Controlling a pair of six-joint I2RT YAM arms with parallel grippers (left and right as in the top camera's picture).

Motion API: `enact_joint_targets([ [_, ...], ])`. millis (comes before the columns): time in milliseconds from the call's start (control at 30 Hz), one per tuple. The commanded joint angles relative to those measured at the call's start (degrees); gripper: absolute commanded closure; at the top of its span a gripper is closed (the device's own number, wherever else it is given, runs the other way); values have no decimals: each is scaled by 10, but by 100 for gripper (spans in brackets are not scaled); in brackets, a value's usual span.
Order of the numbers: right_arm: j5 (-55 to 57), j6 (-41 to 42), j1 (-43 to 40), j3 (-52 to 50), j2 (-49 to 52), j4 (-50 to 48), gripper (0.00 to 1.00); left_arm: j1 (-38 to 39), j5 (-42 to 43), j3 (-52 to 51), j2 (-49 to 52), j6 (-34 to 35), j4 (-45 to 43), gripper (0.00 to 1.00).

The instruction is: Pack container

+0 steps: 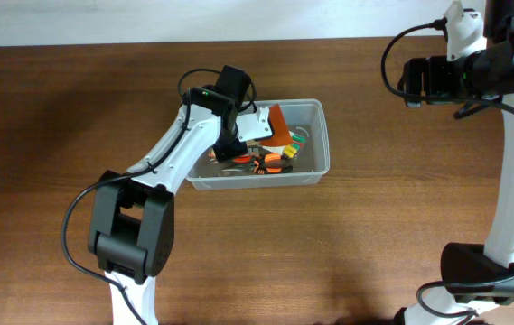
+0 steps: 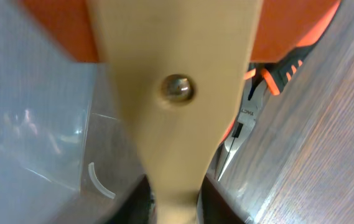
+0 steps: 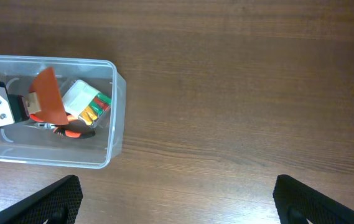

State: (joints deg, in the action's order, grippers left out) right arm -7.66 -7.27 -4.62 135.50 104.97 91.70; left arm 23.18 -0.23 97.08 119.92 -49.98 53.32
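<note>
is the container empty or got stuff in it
Not empty: the container holds an orange scraper, pliers and a small pack.

Clear glossy plastic container (image 1: 325,135), matt wooden table (image 1: 58,135)

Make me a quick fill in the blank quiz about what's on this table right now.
The container sits on a ___ table.
The left end effector reaches into the ___.
The right end effector is wide ___.
The pliers have black and ___ handles.
Missing words: wooden, container, open, orange.
</note>
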Motion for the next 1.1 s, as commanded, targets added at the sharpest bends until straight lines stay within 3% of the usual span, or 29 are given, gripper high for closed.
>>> enact_joint_targets([
  [0,-7,3,0,-3,3,-2,1,-2,5,6,3,9,0,52],
  [133,-7,2,0,-3,3,-2,1,-2,5,6,4,9,0,39],
  [467,-7,-20,1,-3,3,-17,1,-5,-54,52,-35,58,25,34],
  [500,-7,-28,1,-3,3,-24,2,-7,-59,63,-46,72,30,29],
  [600,-7,-83,5,-3,4,-53,1,-19,-63,96,-84,127,48,0],
  [700,-8,-120,11,-3,11,-108,1,-38,-63,114,-118,184,64,1],
  [867,-26,-122,30,-3,38,-212,1,-91,-63,115,-171,218,72,1],
  [1067,-9,-122,13,-27,43,-143,1,-154,-62,107,-228,287,107,1],
])
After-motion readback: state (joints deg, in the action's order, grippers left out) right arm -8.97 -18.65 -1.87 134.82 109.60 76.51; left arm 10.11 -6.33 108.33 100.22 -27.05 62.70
